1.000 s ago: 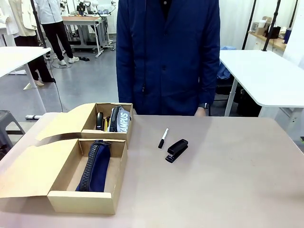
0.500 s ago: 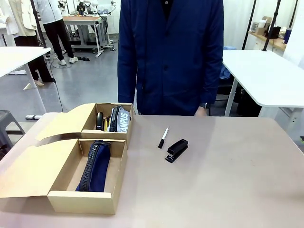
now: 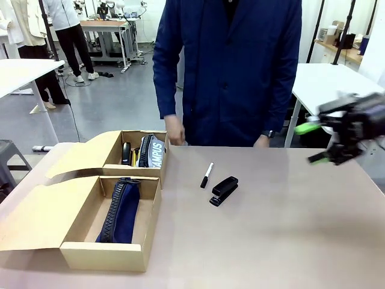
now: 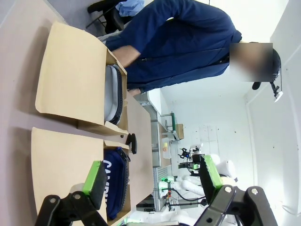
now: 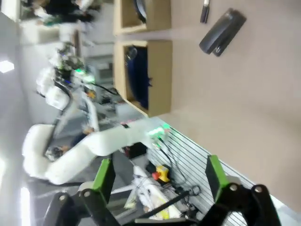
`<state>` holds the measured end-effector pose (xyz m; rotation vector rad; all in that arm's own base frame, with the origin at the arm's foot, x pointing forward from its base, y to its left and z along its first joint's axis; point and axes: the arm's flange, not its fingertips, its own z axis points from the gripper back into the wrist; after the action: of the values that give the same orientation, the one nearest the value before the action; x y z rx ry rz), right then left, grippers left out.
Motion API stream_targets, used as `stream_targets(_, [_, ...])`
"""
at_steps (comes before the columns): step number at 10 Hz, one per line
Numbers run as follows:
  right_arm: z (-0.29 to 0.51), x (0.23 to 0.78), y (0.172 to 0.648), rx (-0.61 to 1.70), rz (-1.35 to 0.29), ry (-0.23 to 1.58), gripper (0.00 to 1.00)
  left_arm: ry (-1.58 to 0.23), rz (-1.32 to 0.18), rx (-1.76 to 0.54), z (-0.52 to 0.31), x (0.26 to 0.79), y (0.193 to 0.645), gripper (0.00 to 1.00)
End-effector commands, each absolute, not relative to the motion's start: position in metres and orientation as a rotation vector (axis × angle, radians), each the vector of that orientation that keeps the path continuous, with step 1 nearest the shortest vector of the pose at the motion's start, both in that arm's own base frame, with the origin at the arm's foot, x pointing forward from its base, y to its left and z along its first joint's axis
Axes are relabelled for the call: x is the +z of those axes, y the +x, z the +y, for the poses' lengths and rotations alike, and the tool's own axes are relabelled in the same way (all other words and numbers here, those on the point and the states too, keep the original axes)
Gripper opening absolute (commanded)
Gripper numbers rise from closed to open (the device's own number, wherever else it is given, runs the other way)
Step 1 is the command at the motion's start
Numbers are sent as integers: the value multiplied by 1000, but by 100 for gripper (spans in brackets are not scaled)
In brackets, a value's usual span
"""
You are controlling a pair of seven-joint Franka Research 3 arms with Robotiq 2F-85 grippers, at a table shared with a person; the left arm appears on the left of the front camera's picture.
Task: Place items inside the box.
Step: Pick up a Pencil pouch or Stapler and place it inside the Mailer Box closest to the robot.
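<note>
at mid-table the black stapler lies just beside the black-and-white marker, both outside the boxes. a navy pencil case lies in the near box; the "campus" pouch stands in the far box. the right gripper hangs blurred over the table's right side, jaws spread, empty. the left gripper is likewise spread, empty.

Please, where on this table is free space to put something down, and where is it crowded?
Free: the wide bare table right of the stapler, up to the right gripper; also the near strip between the near box and the stapler. Crowded: the far box, packed full, and the spot around the marker and stapler.
</note>
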<state>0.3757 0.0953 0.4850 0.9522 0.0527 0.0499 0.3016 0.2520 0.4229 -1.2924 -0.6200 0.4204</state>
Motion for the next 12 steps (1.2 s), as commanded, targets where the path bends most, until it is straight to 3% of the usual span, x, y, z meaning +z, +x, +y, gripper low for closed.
stream_targets(1, [110, 483, 396, 98, 110, 788, 100, -1294, -628, 401, 251, 423, 299, 100])
stream_targets(3, [135, 478, 405, 56, 134, 574, 100, -1294, -628, 401, 251, 423, 299, 100])
stream_targets(5, [54, 488, 379, -41, 45, 822, 100, -1294, -628, 401, 251, 423, 299, 100])
stream_targets(6, [-6, 484, 341, -140, -34, 907, 100, -1294, -628, 401, 251, 423, 299, 100])
stream_targets(9, [-71, 462, 289, -358, -89, 912, 100, -1294, -628, 401, 251, 423, 299, 100])
stream_targets(12, [-74, 461, 292, -368, -90, 929, 100, -1294, -628, 401, 251, 423, 299, 100])
